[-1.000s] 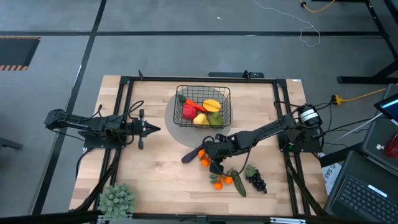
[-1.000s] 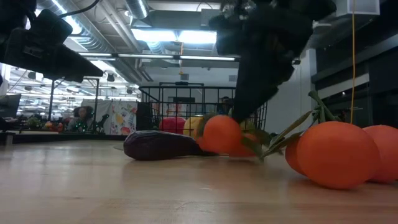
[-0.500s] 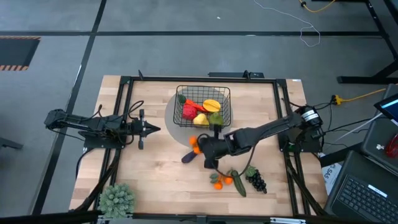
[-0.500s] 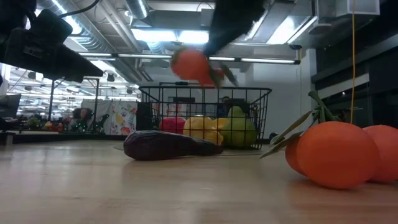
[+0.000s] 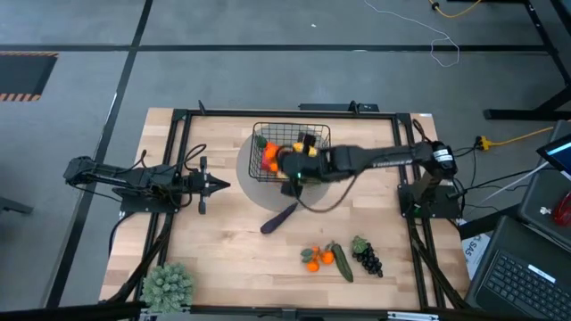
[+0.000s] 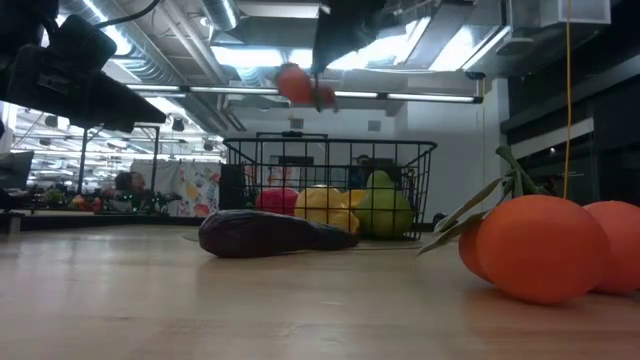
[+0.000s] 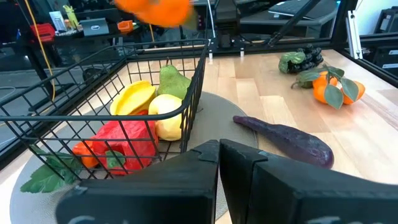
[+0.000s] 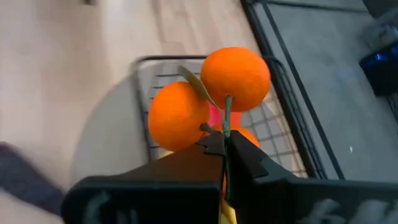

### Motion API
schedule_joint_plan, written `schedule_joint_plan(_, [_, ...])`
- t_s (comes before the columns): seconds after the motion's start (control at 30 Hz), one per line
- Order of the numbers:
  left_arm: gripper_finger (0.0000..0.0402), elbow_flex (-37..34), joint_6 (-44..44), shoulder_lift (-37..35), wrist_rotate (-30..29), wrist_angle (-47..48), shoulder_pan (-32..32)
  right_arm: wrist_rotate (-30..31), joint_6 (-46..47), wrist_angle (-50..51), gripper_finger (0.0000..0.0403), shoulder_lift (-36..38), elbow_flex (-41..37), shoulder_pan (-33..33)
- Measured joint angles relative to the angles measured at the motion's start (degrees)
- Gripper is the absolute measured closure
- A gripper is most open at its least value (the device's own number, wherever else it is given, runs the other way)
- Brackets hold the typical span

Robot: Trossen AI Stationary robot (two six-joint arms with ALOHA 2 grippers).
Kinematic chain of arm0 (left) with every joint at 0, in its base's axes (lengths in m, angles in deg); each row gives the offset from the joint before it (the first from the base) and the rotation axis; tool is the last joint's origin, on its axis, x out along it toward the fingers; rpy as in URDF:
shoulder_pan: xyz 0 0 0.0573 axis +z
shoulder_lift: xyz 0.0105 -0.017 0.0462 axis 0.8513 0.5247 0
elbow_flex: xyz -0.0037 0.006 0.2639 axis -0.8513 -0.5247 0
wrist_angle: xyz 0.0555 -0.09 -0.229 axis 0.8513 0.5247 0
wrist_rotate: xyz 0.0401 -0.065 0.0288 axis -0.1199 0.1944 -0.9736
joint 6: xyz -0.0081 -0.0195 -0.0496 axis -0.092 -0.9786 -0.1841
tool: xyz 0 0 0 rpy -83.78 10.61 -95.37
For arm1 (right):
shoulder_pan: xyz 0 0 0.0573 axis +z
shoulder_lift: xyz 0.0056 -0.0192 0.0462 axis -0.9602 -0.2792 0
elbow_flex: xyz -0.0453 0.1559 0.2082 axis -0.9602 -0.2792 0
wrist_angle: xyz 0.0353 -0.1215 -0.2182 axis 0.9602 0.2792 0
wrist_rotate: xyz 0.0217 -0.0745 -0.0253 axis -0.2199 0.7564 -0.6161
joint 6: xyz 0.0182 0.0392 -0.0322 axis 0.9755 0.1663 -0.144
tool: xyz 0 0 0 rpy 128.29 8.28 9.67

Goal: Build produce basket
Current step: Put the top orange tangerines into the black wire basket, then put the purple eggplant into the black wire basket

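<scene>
Right end effector (image 8: 225,146) clenched on the green stem of two leafy oranges (image 8: 235,79), held above the black wire-mesh basket (image 5: 323,135), which contains red pepper (image 7: 127,137), lemon and pear. Purple eggplant (image 5: 279,218) lies on the tabletop (image 5: 223,250) nearby. Left end effector (image 5: 223,185) clenched, idle

Counted: 1 basket (image 5: 321,134); 1 eggplant (image 5: 279,218); 1 cucumber (image 5: 343,264); 1 grape bunch (image 5: 368,259); 2 orange clusters, one held above basket (image 8: 211,99), one on table (image 5: 316,259); 1 plant (image 5: 167,284).
</scene>
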Motion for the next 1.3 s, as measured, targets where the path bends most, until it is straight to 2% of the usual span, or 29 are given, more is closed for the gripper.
schedule_joint_plan(0.17, [0.0398, 0.0, 0.0, 0.0, 0.0, 0.0, 0.0, -0.7, 1.8, -0.2, 0.0398, 0.0, 0.0, -5.3])
schedule_joint_plan(0.3, [0.0398, 0.0, 0.1, 0.0, 0.0, 0.0, 0.0, -9.7, 3.3, -0.5, 0.0382, 0.0, 0.0, -8.6])
schedule_joint_plan(0.37, [0.0398, 0.0, 0.1, 0.0, 0.0, 0.0, 0.0, -12.1, 3.3, -1.1, 0.0374, 0.0, 0.0, -9.7])
schedule_joint_plan(0.53, [0.0398, 0.0, 0.1, 0.0, 0.0, 0.0, 0.0, -12.5, 1.8, -1.2, 0.035, 0.0, 0.0, -11.4])
schedule_joint_plan(0.77, [0.0398, 0.0, 0.1, 0.0, 0.0, 0.0, 0.0, -14.0, 0.8, -2.0, 0.0293, 0.0, 0.0, -11.7])
schedule_joint_plan(0.83, [0.0398, 0.0, 0.1, 0.0, 0.0, 0.0, 0.0, -17.8, 1.6, -3.1, 0.0282, 0.0, 0.0, -11.2])
schedule_joint_plan(1.07, [0.0398, 0.0, 0.1, 0.0, 0.0, 0.0, 0.0, -39.3, 1.4, -6.1, 0.0276, 0.0, 0.0, -9.1])
schedule_joint_plan(1.13, [0.0398, 0.0, 0.1, 0.0, 0.0, 0.0, 0.0, -41.5, 1.4, -6.8, 0.0278, 0.0, 0.0, -8.1])
schedule_joint_plan(1.3, [0.0398, 0.0, 0.1, 0.0, 0.0, 0.0, 0.0, -41.5, -0.3, -9.4, 0.0279, 0.0, 0.0, -5.3])
